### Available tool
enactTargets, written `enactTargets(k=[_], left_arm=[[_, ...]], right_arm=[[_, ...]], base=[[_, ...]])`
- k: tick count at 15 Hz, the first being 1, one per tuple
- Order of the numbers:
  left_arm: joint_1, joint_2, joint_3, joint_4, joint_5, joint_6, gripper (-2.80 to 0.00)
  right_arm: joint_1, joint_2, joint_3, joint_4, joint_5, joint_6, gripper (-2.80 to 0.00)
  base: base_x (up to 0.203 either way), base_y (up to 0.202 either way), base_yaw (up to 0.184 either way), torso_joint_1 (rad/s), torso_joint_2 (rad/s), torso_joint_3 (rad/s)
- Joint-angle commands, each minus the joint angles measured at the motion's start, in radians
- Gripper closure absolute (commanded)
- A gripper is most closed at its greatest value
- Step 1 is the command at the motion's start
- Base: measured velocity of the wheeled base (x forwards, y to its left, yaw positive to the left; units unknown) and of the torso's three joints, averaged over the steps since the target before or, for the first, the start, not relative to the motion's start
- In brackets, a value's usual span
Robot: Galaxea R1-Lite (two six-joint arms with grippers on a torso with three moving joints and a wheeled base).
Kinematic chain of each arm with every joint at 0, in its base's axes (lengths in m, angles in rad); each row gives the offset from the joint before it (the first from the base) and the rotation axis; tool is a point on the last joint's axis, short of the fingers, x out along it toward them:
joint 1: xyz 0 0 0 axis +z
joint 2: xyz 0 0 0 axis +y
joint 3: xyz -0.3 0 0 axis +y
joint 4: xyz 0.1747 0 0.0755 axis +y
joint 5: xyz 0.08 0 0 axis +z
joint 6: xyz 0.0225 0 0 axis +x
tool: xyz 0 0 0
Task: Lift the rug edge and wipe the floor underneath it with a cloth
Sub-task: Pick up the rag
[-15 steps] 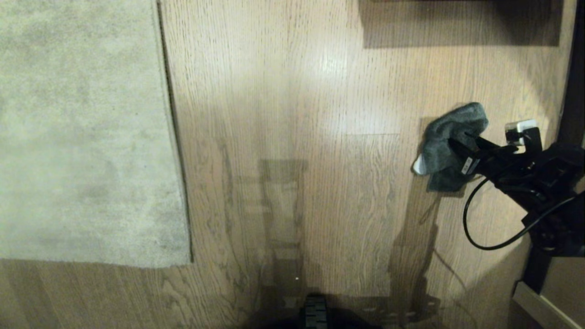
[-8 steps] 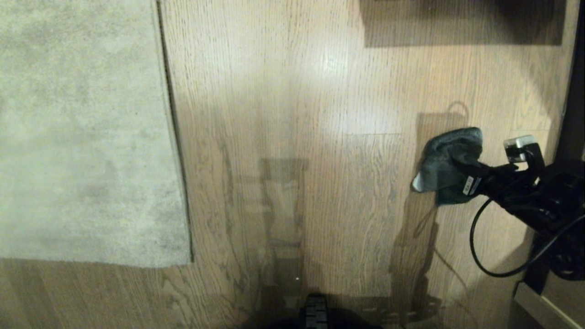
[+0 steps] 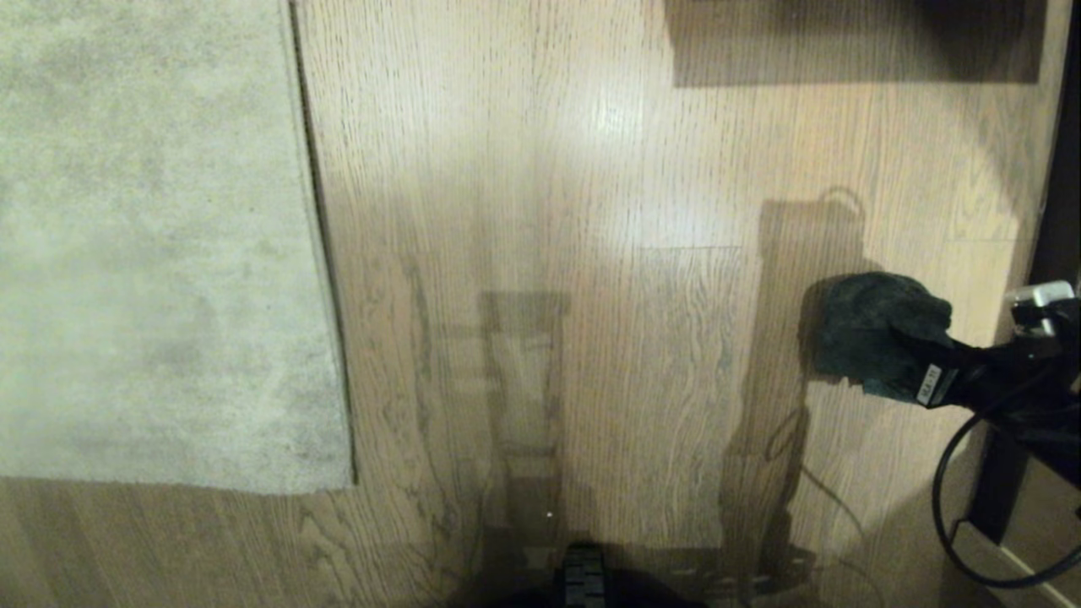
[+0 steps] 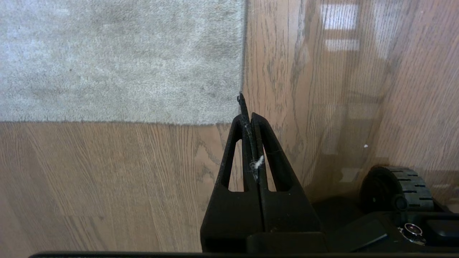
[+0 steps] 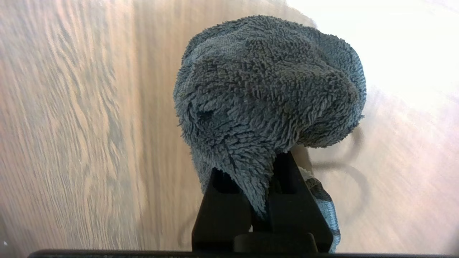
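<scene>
The right gripper (image 3: 908, 371) was closed tight on the cloth (image 3: 878, 333), its two black fingers (image 5: 294, 200) pinching a fold of the dark grey fabric while the rest bunched up in a rounded wad beyond the tips. In the head view that gripper reached in from the right edge, with the cloth over the floor (image 3: 591, 211) and well apart from the rug. The left gripper (image 4: 249, 118) was fully closed too, its fingers pressed flat against each other with nothing between them but a fleck of white lint; it pointed toward the rug corner, hanging above the bare planks without touching them. There was one cloth, one rug and two grippers to count. The rug edge (image 3: 317, 253) ran straight down the left side of the head view to a square corner, and the rug lay flat on the planks. Only the right wrist view showed the cloth's shaggy pile and the pinch itself, against blurred wood grain. Only the left wrist view showed the left gripper, which lay outside the head view, though a black ribbed wheel (image 4: 392, 188) of the robot's base showed in both. The head view alone showed rug and cloth together, and a looping black cable (image 3: 946, 515) below the right arm.
</scene>
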State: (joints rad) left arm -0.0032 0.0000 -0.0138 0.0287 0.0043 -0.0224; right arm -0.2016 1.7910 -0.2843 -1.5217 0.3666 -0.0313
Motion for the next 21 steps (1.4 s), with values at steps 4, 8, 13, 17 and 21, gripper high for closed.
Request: enactTargets(k=[4,8,13,17,21], left_arm=[[0.000,0.000,0.000,0.000,0.000,-0.001,0.00],[0.000,0.000,0.000,0.000,0.000,-0.001,0.00],[0.000,0.000,0.000,0.000,0.000,-0.001,0.00],[0.000,0.000,0.000,0.000,0.000,-0.001,0.00],[0.000,0.000,0.000,0.000,0.000,-0.001,0.00]], right_arm=[[-0.075,-0.165,0.176,-0.034,0.003,0.002,0.00],[-0.106,-0.292,0.281,-0.022,0.001,0.006,0.00],[-0.167,-0.538,0.284,0.155,0.000,0.009,0.00],[-0.170,-0.896,0.284,0.487,0.000,0.010,0.00],[-0.170,-1.366,0.263,1.002,-0.036,0.002,0.00]], base=[[0.000,0.000,0.000,0.000,0.00,0.000],[0.000,0.000,0.000,0.000,0.00,0.000],[0.000,0.000,0.000,0.000,0.00,0.000],[0.000,0.000,0.000,0.000,0.00,0.000],[0.000,0.000,0.000,0.000,0.00,0.000]])
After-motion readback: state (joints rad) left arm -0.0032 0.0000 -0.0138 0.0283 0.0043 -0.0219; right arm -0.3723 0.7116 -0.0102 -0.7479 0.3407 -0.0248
